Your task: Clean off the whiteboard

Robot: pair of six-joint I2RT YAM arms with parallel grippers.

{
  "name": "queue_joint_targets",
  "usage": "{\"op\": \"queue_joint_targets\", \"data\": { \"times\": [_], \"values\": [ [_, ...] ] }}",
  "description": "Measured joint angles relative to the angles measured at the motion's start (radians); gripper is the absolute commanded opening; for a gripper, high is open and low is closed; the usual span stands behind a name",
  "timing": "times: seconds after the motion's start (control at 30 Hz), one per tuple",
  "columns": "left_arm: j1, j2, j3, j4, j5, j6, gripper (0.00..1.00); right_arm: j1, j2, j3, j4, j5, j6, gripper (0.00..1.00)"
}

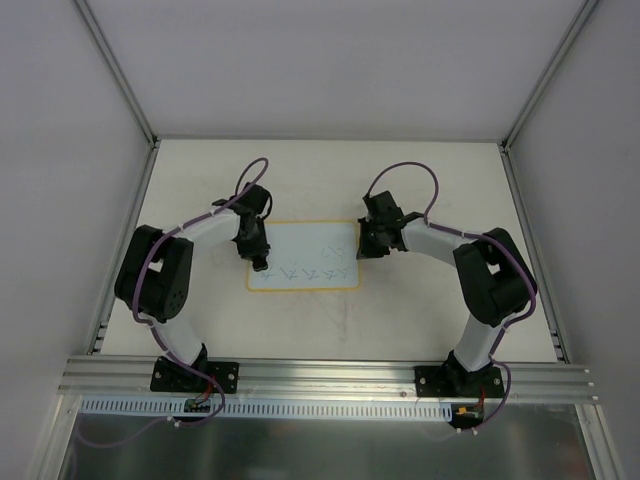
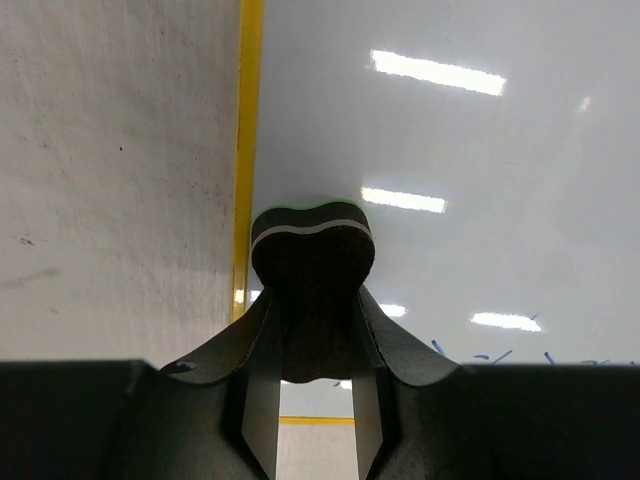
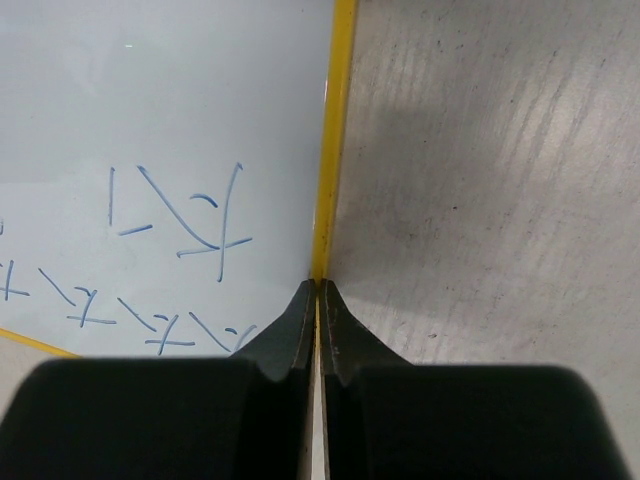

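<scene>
The whiteboard (image 1: 305,240) lies flat in the middle of the bench (image 1: 420,310), between the two arms. Its far part is blank, and a row of blue marks (image 1: 315,272) runs along its near edge.

The left tool (image 1: 259,262) is clamped on a dark eraser (image 2: 312,262) that has a pale stripe near its end. It holds the eraser over the board just inside the left yellow border (image 2: 245,150), close to the near-left corner. From the left wrist view I cannot tell whether the eraser is pressing on the surface or sitting just above it.

The right tool (image 3: 317,292) has its fingers together, with nothing held between them. Their tips are set on the board's right yellow edge, where board meets bench. This looks like a way of pinning the board so it does not slide.

I judge the wiping step to be in hand, with the written part not yet cleared. The marks are crisp in the right wrist view, and a few strokes show just to the right of the eraser in the left wrist view.

The next move calls for the eraser to be pressed flat and drawn rightward along the near edge, through the whole row of writing. It should stop short of the right tool. The pressure should be firm but even, because a hard sideways push could drag the board out from under the pinning fingers.
</scene>
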Motion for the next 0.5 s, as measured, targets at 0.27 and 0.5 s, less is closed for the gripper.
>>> {"op": "queue_joint_targets", "data": {
  "times": [0.27, 0.5],
  "values": [
    [-0.164, 0.169, 0.218, -0.07, -0.037, 0.018, 0.0, 0.0, -0.002, 0.0, 0.0, 0.041, 0.001, 0.0],
    [-0.304, 0.263, 0.351, -0.066, -0.036, 0.017, 0.0, 0.0, -0.024, -0.02, 0.0, 0.094, 0.015, 0.0]
  ]
}}
